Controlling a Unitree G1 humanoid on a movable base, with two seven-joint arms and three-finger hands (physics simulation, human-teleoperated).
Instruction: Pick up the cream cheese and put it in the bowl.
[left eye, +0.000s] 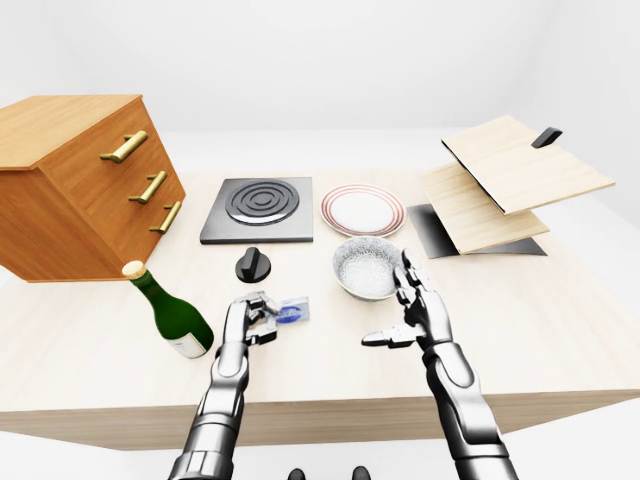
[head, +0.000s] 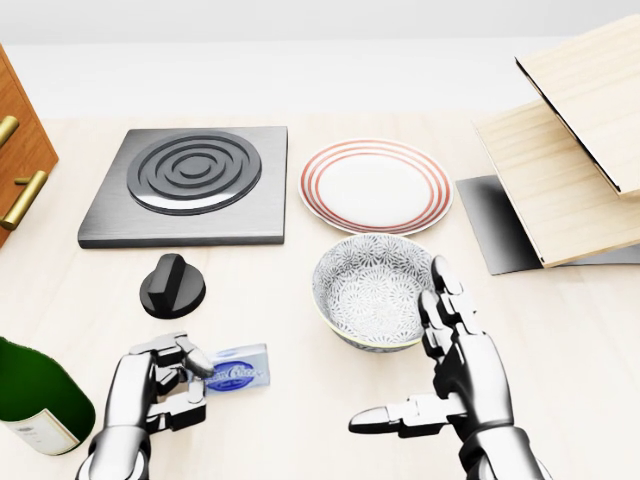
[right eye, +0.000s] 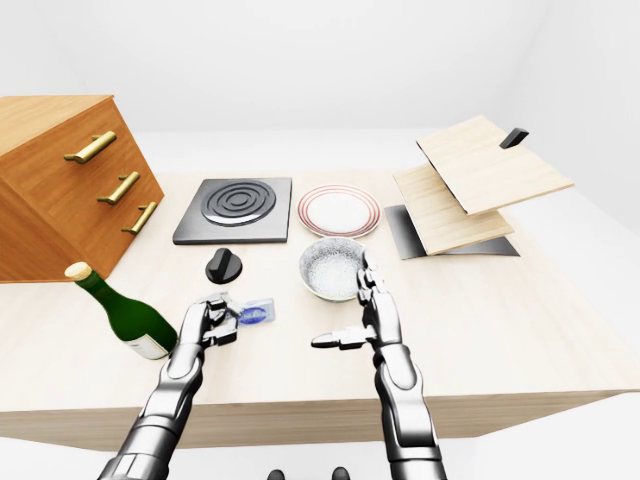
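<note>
The cream cheese (head: 241, 367) is a small flat pale-blue packet lying on the wooden table (head: 300, 440), left of and below the bowl in the head view. My left hand (head: 186, 376) has its fingers curled round the packet's left end, at table level. The patterned grey bowl (head: 331, 300) stands empty, below the striped plate. My right hand (head: 415, 365) is open, thumb stretched left, fingers upright against the bowl's right rim; whether it touches the rim I cannot tell.
A black stove plate (head: 185, 180) and a black knob (head: 172, 285) lie at upper left. A red-striped plate (head: 375, 185) sits above the bowl. A green wine bottle (head: 35, 400) stands left of my left hand. A wooden drawer cabinet (left eye: 70, 180) and a tilted wooden rack (head: 570, 160) flank the table.
</note>
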